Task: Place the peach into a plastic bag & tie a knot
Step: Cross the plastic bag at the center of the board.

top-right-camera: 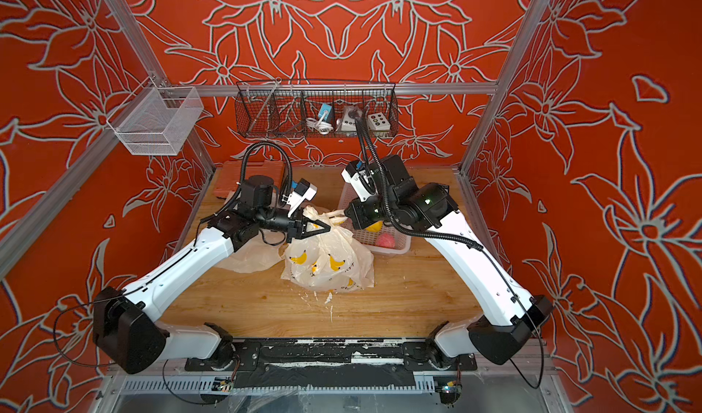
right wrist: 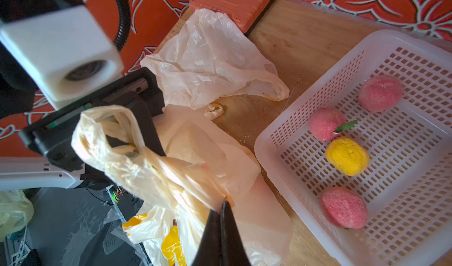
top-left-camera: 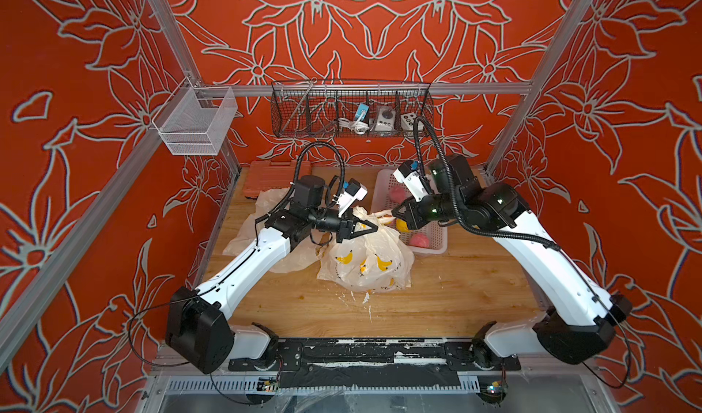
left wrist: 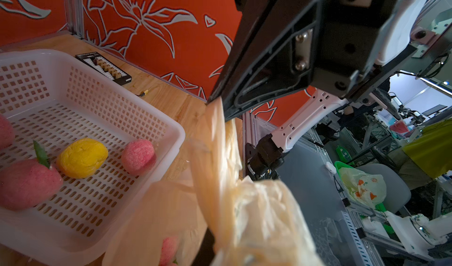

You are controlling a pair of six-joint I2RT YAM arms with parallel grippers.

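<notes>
The banana-print bag [top-left-camera: 364, 263] lies at the middle of the wooden table [top-left-camera: 380, 316]. Its body slumps toward the front edge and its neck is drawn up and back, while the twisted handle strip runs crosswise, stretched between the two arms. The left gripper [top-left-camera: 374, 227] has its jaws pressed together on one end of that strip, and in the right wrist view a loop of the bag's film is draped round it. The right gripper [right wrist: 223, 202] pinches the other end, jaws flat together on the film. One peach [left wrist: 168, 249] shows pink inside the bag in the left wrist view. Around the table stand red walls [top-left-camera: 342, 31] with pale flower outlines, framed by aluminium rails [top-left-camera: 380, 88]. There are two bags, the printed one and a plain bag [right wrist: 210, 64] crumpled behind the left arm. One white basket [top-left-camera: 429, 248] holds three pink peaches [right wrist: 380, 93] and one yellow fruit [right wrist: 347, 156]. One orange case [right wrist: 232, 0] lies at the back, and two wire baskets [top-left-camera: 304, 115] hang on the rails.
</notes>
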